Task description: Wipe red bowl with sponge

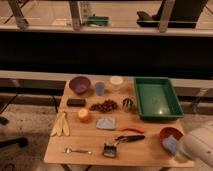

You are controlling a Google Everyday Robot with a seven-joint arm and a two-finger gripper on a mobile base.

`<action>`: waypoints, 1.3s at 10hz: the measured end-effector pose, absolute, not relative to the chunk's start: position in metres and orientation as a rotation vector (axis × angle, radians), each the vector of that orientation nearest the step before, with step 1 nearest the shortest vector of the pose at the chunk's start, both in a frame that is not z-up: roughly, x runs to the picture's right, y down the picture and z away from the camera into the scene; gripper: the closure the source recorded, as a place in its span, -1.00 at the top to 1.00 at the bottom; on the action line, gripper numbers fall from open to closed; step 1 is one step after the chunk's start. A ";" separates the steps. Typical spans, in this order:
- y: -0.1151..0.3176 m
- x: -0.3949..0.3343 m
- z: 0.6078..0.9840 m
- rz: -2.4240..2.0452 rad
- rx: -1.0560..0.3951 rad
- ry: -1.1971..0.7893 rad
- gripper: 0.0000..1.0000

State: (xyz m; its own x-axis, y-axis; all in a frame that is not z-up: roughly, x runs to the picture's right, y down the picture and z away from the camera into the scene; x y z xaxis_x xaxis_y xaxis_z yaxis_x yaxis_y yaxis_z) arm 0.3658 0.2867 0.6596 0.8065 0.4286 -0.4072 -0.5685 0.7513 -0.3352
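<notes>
Tabletop [89, 158] of pale wood carries everything. The red bowl [169, 133] stands at the near right corner, and the sponge [171, 145], light blue, shows at its near side. The gripper [192, 145] shows only as a white bulk at that same corner, over the bowl's right side and right at the sponge; whether it is spread or pinching the sponge cannot be told.

Along the right edge, farther back, sits a green tray [157, 98]. Near the far edge stand a purple bowl [79, 84], a blue cup [100, 88] and a white cup [116, 81] in a row. Toward the left edge lie a black block [76, 102] and a yellow bunch [61, 125].

In the middle lie a heap of dark red pieces [104, 105], a metal cup [128, 104], an orange ball [84, 115] and a grey-blue cloth [106, 123]. By the near edge rest an orange-handled tool [132, 129], a black-handled brush [117, 145] and a metal utensil [76, 150].
</notes>
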 end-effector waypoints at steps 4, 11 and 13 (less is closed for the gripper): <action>0.293 0.393 0.661 0.607 -0.462 0.364 -1.00; 0.264 0.414 0.686 0.622 -0.416 0.422 -1.00; 0.265 0.414 0.685 0.624 -0.417 0.423 -1.00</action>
